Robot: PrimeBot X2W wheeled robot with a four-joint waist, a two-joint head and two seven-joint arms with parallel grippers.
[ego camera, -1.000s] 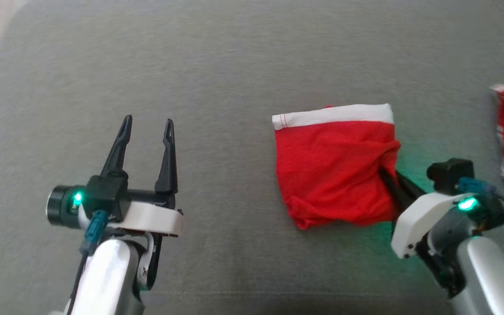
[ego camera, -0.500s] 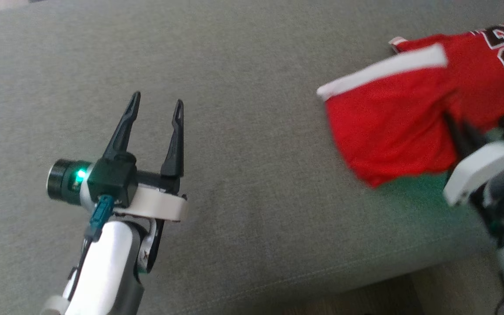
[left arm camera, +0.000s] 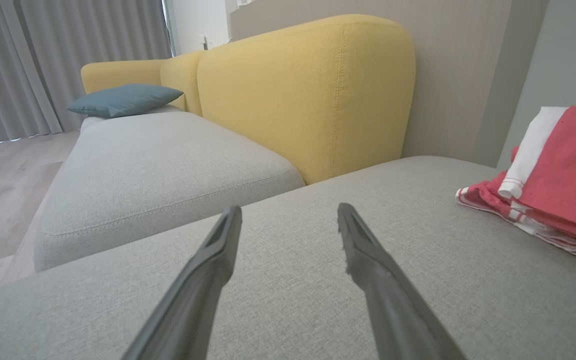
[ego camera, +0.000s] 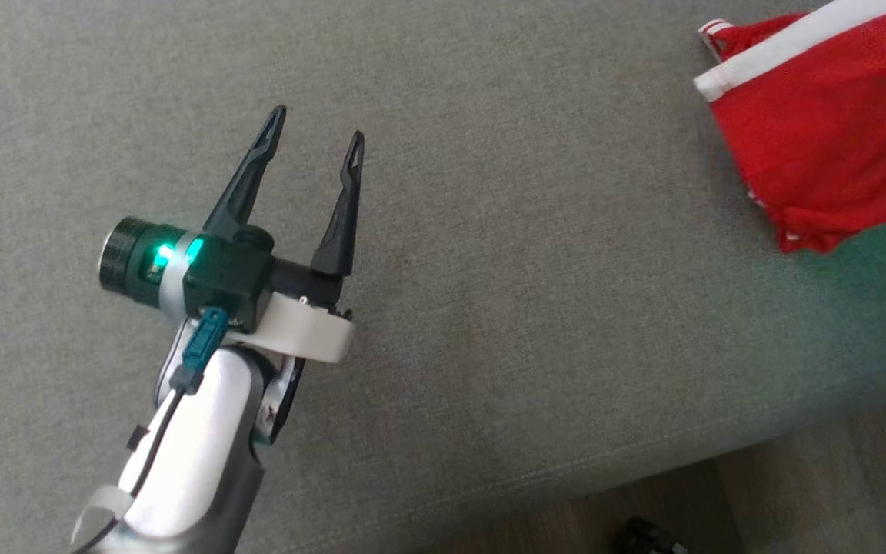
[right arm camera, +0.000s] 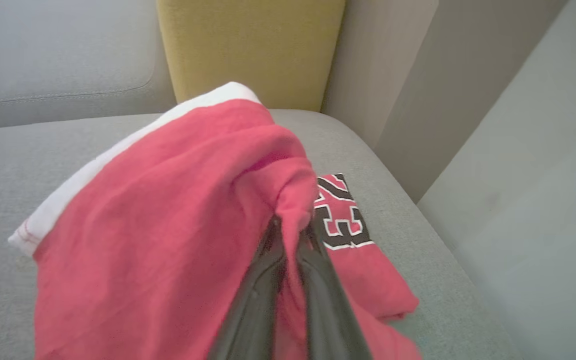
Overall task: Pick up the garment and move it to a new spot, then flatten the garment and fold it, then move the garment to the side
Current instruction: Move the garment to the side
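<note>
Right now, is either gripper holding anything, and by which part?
The right gripper is shut on the red garment, pinching a bunched fold of its red cloth, away from the white band. The left gripper is open and empty.

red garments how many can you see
2. The white-banded garment is pinched in the right gripper; the numbered jersey lies on the grey cushion beneath it. More could be hidden underneath.
</note>
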